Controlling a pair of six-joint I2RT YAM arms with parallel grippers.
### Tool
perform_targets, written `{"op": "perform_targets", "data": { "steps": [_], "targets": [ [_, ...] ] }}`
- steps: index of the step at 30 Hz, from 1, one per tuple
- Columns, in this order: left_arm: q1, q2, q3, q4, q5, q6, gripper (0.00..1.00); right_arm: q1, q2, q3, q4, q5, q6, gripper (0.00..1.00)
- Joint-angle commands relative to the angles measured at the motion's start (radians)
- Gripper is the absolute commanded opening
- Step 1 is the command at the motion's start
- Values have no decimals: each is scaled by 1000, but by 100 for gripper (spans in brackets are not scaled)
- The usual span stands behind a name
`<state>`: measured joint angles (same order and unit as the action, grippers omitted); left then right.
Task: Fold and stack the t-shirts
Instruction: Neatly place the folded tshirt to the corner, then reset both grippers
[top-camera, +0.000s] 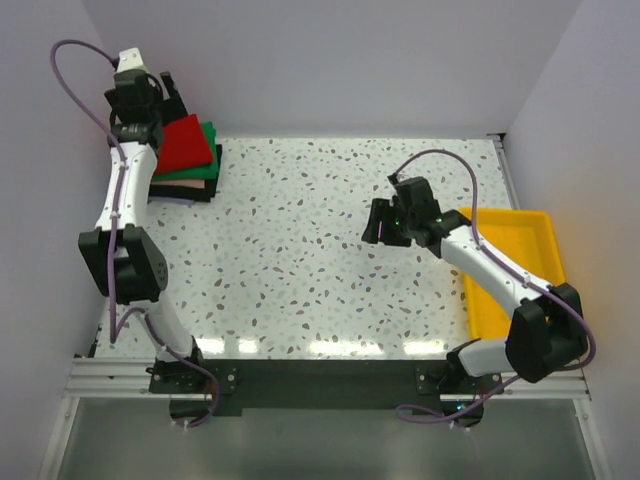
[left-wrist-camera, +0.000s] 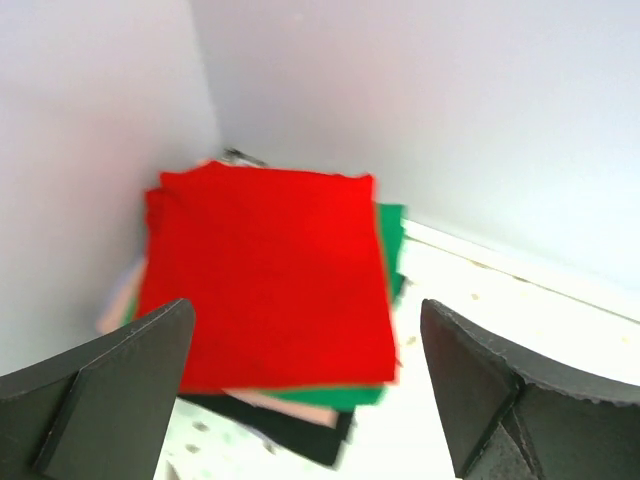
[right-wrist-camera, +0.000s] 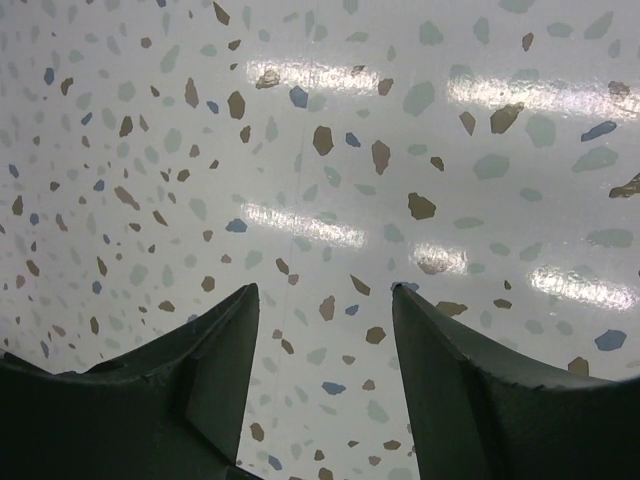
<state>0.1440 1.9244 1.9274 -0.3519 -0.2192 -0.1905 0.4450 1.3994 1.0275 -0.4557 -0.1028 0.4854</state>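
The t-shirts lie folded in one stack (top-camera: 188, 160) at the table's far left corner. A red shirt (top-camera: 184, 142) (left-wrist-camera: 270, 275) is on top, slightly askew. Edges of a green one (left-wrist-camera: 392, 232), a pale pink one (left-wrist-camera: 295, 405) and a black one (left-wrist-camera: 305, 432) show beneath it. My left gripper (top-camera: 171, 96) (left-wrist-camera: 308, 305) hovers above the stack's far side, open wide, with nothing between its fingers. My right gripper (top-camera: 380, 221) (right-wrist-camera: 325, 290) is open over bare speckled tabletop right of centre and holds nothing.
A yellow plastic tray (top-camera: 540, 222) lies along the table's right edge, partly under my right arm. White walls close in the back and left, tight against the stack. The speckled tabletop (top-camera: 300, 230) spreads between the two arms.
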Motion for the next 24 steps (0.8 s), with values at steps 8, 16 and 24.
{"op": "perform_targets", "data": {
  "steps": [8,16,24],
  "targets": [
    [-302,-545,-638,134,80,-230,100,1,-236,-7,-44,84,-28,64],
    [-739,-795,-984,134,-68,-320,100,3,-422,-82,-67,132,-24,64],
    [-969,-929,-1171,79,-154,-377,100,1,-597,-182,-136,218,-5,64]
  ]
}}
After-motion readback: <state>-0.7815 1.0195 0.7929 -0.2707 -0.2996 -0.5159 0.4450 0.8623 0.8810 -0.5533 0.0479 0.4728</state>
